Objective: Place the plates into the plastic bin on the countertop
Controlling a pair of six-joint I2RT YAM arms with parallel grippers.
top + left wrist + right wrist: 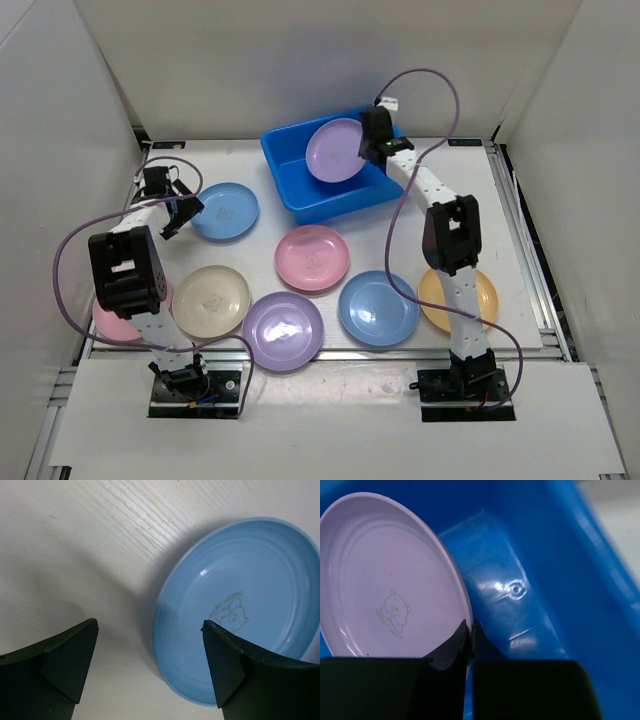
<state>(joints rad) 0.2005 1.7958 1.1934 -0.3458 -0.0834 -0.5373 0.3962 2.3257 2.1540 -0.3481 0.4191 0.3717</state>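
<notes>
Left gripper [150, 625]: jaws wide apart, holding nothing, straddling the near rim of a blue plate [240, 605]. The plate lies flat on the countertop [75, 540] under the right finger.

Loose on the top between the arms: pink plate [110, 322], cream plate [211, 300], second purple plate [283, 330], middle pink plate [312, 257], second blue plate [378, 308], orange plate [482, 298].

Right gripper [471, 630]: pinched shut on the rim of a purple plate [385, 580], held tilted just ahead of its fingers inside the plastic bin [545, 580].

No plate visibly released in the bin yet; I judge seven remain to fetch.

Plate [380, 565] lettering [386, 621] (beneath bear [396, 605]) seemingly illegible
</notes>
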